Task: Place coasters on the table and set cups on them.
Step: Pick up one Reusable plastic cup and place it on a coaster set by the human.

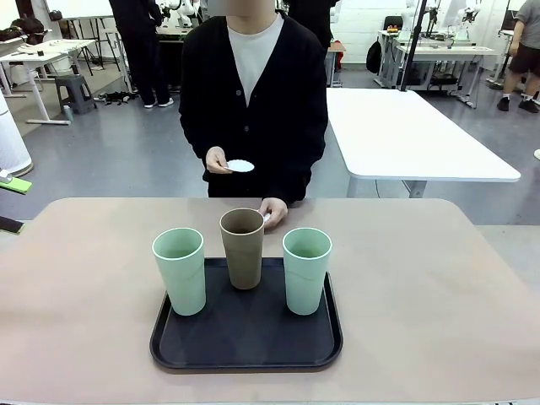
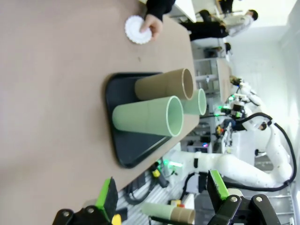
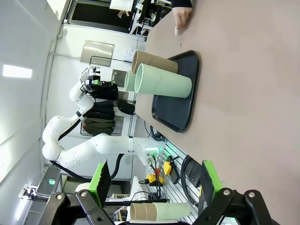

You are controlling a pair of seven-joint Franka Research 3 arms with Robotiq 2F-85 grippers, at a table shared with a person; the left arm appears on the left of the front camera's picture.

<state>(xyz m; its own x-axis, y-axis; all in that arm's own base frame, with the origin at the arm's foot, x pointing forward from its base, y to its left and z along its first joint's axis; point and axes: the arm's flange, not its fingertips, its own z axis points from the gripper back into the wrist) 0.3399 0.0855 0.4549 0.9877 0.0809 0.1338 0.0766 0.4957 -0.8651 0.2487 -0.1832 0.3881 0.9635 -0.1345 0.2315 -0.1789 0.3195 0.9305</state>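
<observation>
**A:** Beige and matte, the table (image 1: 439, 278) is carrying a black tray (image 1: 245, 331), with a white-topped table (image 1: 413, 135) standing behind on the grey floor. How far is the job getting?

**B:** It's barely starting. One hand of the person (image 2: 153, 26) is setting a first coaster (image 2: 137, 29) down near the table's far edge, just behind the tray. The other hand (image 1: 217, 160) is holding a second coaster (image 1: 240, 166) at waist height. I can't tell whether a third is lying under it, as the disc is too small.

**A:** And the cups?

**B:** All three are standing upright on the tray, none on a coaster. The tan-brown cup (image 1: 242, 247) is sitting at the back middle. The left mint cup (image 1: 179, 270) and the right mint cup (image 1: 306, 270) are flanking it, each apart from it.

**A:** What are they looking like?

**B:** They're looking tall, tapered, handleless and matte. The coasters are showing as thin white paper discs with scalloped, lacy rims. The tray is showing a dull black surface, rounded corners and a raised lip.

**A:** Grippers?

**B:** The left gripper (image 2: 161, 194) is hanging with its green-padded fingers spread wide and nothing between them. The right gripper (image 3: 153, 183) is doing the same. Both are sitting well back from the tray. By my reckoning, the remaining coasters are waiting to be laid and every cup is waiting to be moved.
</observation>
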